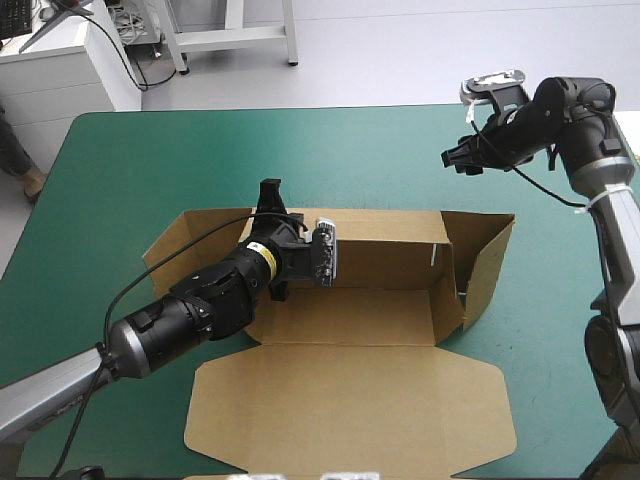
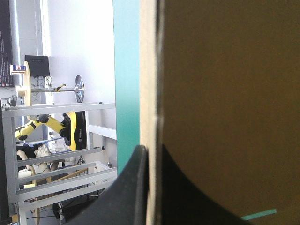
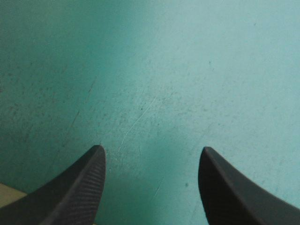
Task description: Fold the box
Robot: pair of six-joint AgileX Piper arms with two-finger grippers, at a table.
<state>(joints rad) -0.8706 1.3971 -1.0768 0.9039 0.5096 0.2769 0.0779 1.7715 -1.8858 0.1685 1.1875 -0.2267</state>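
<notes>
The brown box (image 1: 350,310) lies mid-table as an open tray, with its back wall and right side wall raised and its lid flat toward the front edge. My left gripper (image 1: 270,198) sits at the left part of the back wall. In the left wrist view it (image 2: 149,157) is shut on the top edge of the board (image 2: 225,93), one black finger on each face. My right gripper (image 1: 456,158) hangs above the table beyond the box's far right corner, apart from the box. In the right wrist view it (image 3: 150,152) stands open over the bare teal-green cover (image 3: 164,70).
The teal-green cover (image 1: 150,170) shows bare around the box, widest at the far left and behind the back wall. A left flap of the box (image 1: 165,245) stands raised, angled outward. White furniture (image 1: 60,70) stands beyond the table's far left corner.
</notes>
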